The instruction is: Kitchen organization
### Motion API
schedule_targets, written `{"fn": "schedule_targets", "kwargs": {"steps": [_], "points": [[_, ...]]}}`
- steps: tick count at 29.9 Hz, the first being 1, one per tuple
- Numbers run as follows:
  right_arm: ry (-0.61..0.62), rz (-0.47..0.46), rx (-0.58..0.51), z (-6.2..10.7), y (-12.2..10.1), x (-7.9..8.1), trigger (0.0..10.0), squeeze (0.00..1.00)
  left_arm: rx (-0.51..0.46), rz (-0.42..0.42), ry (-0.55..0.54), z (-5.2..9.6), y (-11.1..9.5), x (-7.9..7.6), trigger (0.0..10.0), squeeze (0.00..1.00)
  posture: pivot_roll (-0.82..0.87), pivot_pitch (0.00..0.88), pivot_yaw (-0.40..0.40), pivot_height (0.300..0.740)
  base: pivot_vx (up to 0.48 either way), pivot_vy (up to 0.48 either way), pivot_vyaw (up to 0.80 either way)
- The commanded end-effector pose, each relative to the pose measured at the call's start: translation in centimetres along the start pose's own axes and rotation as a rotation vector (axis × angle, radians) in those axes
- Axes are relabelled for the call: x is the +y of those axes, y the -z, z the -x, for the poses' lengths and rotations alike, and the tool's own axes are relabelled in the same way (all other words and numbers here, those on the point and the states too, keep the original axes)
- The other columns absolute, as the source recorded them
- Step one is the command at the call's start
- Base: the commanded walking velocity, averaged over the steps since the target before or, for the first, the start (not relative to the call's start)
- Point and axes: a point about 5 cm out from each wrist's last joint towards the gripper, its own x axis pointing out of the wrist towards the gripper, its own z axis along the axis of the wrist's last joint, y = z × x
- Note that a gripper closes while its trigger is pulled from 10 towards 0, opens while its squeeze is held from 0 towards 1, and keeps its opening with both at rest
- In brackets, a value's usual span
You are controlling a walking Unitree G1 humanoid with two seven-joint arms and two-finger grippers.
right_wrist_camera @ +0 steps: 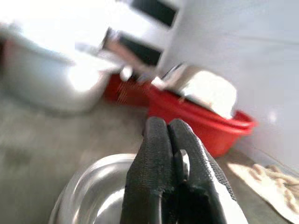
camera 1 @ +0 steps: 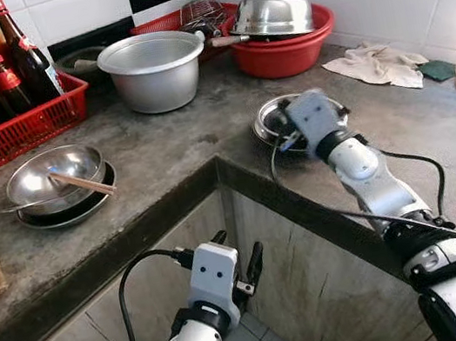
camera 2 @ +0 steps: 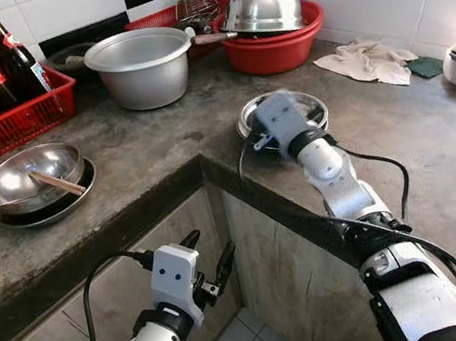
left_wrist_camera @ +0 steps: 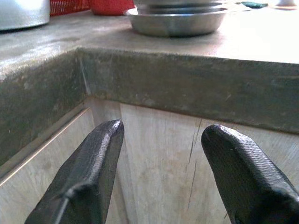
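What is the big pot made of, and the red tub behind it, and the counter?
The big pot looks like dull, brushed aluminium or steel: grey, softly shiny. The red tub looks like plastic: bright, even colour, smooth glossy rim. The counter seems to be bare concrete or rough stone: grey, matte and blotchy.
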Motion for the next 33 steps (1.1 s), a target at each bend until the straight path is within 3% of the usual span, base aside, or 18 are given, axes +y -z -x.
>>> {"fn": "schedule_targets", "kwargs": {"steps": [1,5,9,12,17,21,24,33], "points": [[0.089,-0.094,-0.059,0.3,-1.4,-1.0,0.0,0.0,0.003,-0.004,-0.003,-0.2,0.1,0.0,10.0,0.0,0.15,0.038,-0.066,0.74,0.0,0.0,0.0],[0.135,-0.205,-0.119,1.2,-2.7,-1.0,0.0,0.0,0.001,-0.006,-0.006,-0.3,0.1,0.1,10.0,0.0,0.15,0.028,-0.061,0.74,0.0,0.0,0.0],[0.135,-0.235,-0.16,2.2,-3.8,-0.5,0.0,0.0,-0.003,-0.007,-0.008,-0.4,0.1,0.1,10.0,0.0,0.14,0.018,-0.059,0.74,0.0,0.0,0.0],[0.143,-0.247,-0.199,4.7,-4.9,0.1,0.0,0.0,-0.019,-0.007,-0.015,-0.5,0.0,0.1,10.0,0.0,0.14,0.0,-0.051,0.74,0.0,0.0,0.0],[0.167,-0.262,-0.188,6.8,-5.2,0.3,0.0,0.0,-0.035,-0.005,-0.016,-0.7,-0.3,0.2,10.0,0.0,0.14,0.0,-0.046,0.74,0.0,0.0,0.0],[0.167,-0.254,-0.138,9.3,-4.6,1.4,0.0,0.0,-0.049,0.0,-0.022,-0.9,-0.4,0.7,10.0,0.0,0.13,0.0,-0.038,0.74,0.0,0.0,0.0],[0.175,-0.26,-0.096,10.1,-4.2,1.8,0.0,0.0,-0.052,0.006,-0.025,-1.0,-0.4,0.8,10.0,0.0,0.12,0.0,-0.032,0.74,0.0,0.0,-0.34],[0.223,-0.233,-0.052,10.9,-4.0,1.5,0.0,0.0,-0.057,0.019,-0.011,-1.5,-0.5,0.8,10.0,0.0,0.1,0.0,-0.02,0.74,0.0,0.453,-0.8]]}}
